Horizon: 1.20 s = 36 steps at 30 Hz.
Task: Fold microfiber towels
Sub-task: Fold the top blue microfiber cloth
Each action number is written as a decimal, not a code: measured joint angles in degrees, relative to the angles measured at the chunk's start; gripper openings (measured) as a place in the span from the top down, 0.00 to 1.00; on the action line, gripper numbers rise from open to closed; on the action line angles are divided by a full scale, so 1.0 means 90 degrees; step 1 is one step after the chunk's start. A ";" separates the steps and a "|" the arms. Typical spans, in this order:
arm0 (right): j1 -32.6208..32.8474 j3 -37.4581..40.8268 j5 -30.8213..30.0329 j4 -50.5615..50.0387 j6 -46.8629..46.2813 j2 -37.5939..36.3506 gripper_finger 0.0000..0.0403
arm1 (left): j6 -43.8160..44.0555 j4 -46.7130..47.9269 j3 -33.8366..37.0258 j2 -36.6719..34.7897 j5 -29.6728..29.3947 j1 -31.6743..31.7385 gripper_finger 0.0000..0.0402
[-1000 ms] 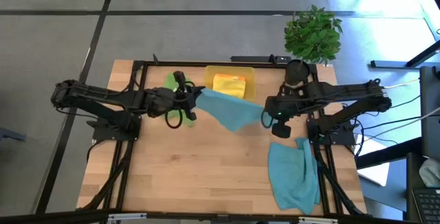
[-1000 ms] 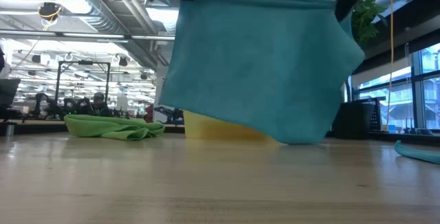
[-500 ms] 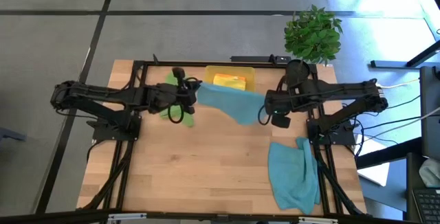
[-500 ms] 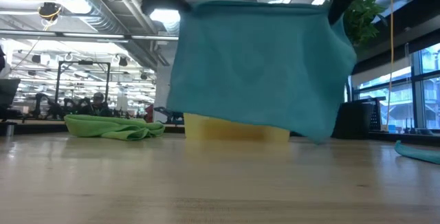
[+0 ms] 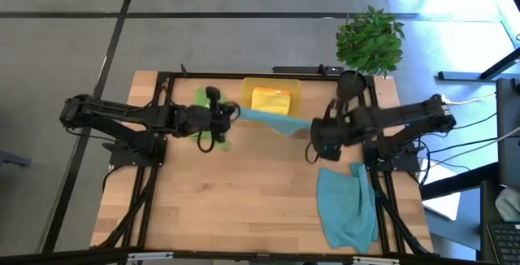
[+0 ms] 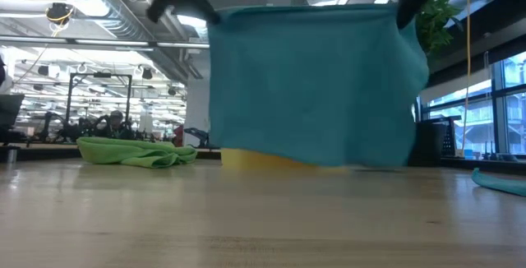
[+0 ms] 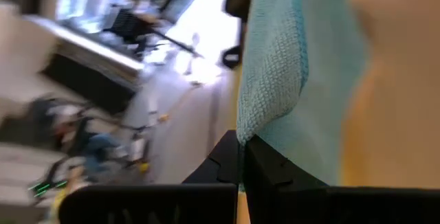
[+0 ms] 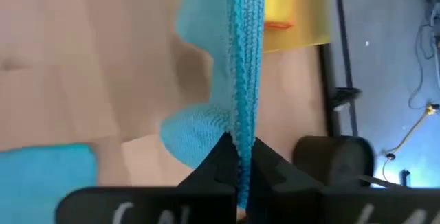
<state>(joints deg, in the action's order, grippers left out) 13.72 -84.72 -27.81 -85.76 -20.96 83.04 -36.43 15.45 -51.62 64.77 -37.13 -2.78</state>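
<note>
A towel hangs stretched between the left gripper and the right gripper, just below the tray at upper centre of the high view. Another towel lies under the left arm, and a third at lower right.

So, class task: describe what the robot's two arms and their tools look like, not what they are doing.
Both arms are dark, slim and jointed, mounted on black frames at the table's sides. The left tool and right tool are black and blocky, each with two angular black fingers. Black cables trail beside the right arm.
</note>
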 joint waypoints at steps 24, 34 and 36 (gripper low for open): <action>0.1542 0.1985 0.2828 0.5759 -0.0037 0.2317 0.95 | 0.3597 -0.0007 0.2303 0.0049 0.1753 -0.3165 1.00; 0.1588 0.1990 0.3113 0.5947 0.0028 0.2467 0.59 | 0.5418 -0.0272 0.2645 0.0053 0.2036 -0.3672 0.83; 0.1599 0.1988 0.3151 0.5879 -0.0019 0.2449 0.53 | 0.5692 -0.0282 0.2645 0.0053 0.2085 -0.3802 0.78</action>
<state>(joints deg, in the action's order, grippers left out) 28.11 -66.83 0.55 -32.86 -21.13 105.08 14.79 12.91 -27.81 65.25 -18.37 -37.00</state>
